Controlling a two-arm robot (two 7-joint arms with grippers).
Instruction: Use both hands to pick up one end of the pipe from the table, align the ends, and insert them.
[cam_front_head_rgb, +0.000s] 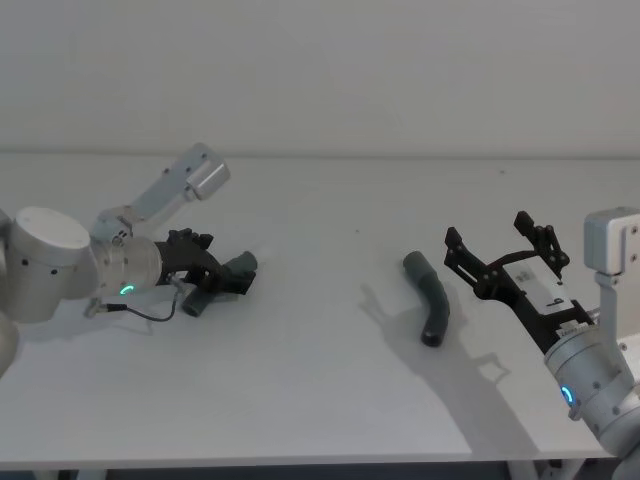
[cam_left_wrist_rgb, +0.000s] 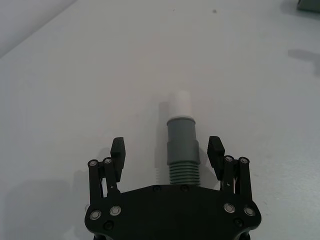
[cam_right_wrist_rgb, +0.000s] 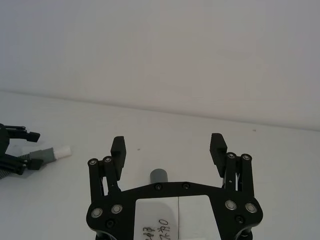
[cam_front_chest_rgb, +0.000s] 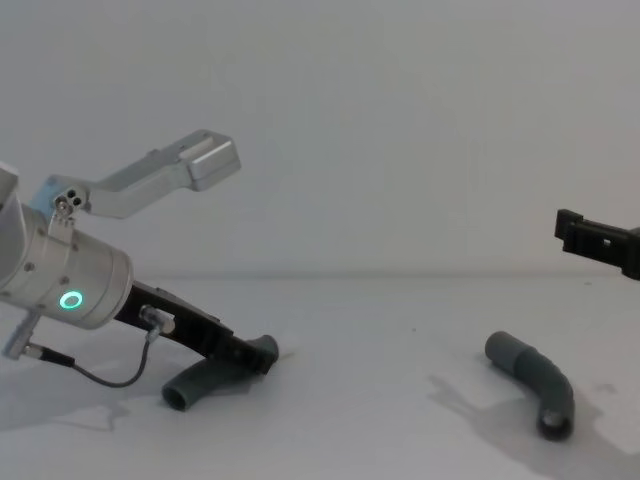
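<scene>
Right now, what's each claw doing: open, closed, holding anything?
Left claw: open, straddling the left pipe piece, not gripping it.
Right claw: open, empty, raised near the other pipe piece.

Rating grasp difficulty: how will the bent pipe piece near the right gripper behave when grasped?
The pipe piece is bent, so it probably won't roll, though it may pivot. Short, it is likely light and fairly stiff. Its matte surface should suit the open right gripper.

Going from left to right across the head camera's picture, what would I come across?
The left arm's silver wrist → left end effector, open → dark bent pipe piece lying alone → right end effector, open.
</scene>
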